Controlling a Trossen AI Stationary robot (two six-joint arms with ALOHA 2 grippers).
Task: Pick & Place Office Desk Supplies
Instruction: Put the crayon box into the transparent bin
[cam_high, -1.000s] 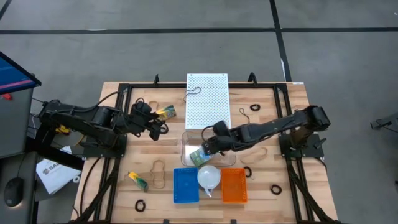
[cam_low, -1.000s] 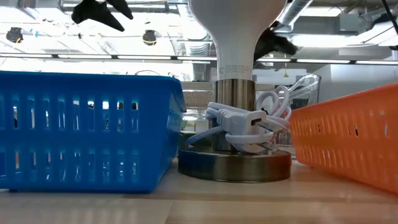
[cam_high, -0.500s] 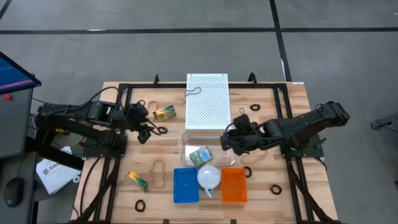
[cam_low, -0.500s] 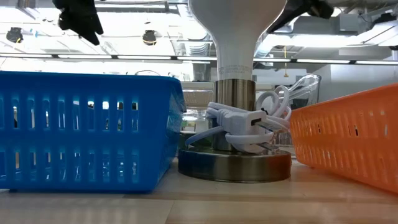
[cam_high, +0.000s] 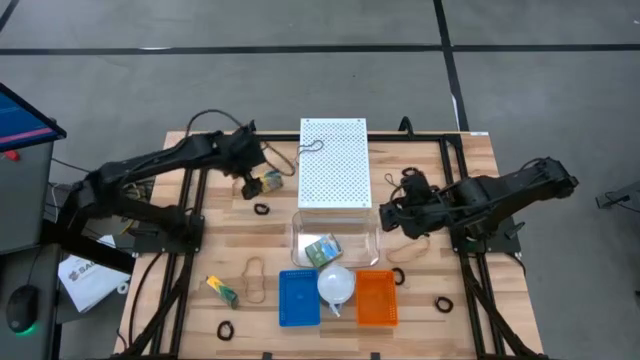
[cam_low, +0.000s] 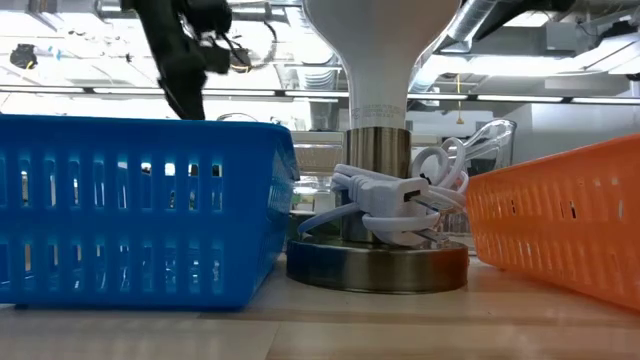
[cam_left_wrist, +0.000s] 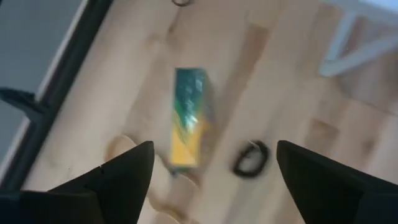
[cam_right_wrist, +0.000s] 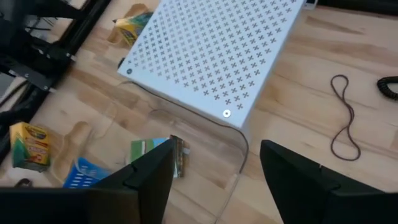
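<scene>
Because the left pincer (cam_high: 252, 172) hangs wide open right above the crayon box (cam_high: 267, 182) near the table's (cam_high: 470, 320) far left edge, the main risk is a bad descent: the box lies at a slant beside a small black ring (cam_high: 261, 209), and fingers coming down out of line with its narrow sides could shove it along the wood or tip it instead of closing on it. In the left wrist view the crayon box (cam_left_wrist: 188, 118) sits between the two fingers with the black ring (cam_left_wrist: 250, 160) close by, so a wide close might catch both.

The right pincer (cam_high: 392, 213) is also spread and empty, over the table's right half beside the clear tray (cam_high: 372, 240), where a green, blue and white packet already lies. A tan rubber band (cam_right_wrist: 344, 117) lies flat near it; thin and limp, it could slip from between the fingers or snag. Another crayon box (cam_high: 221, 289) waits near the left front corner.
</scene>
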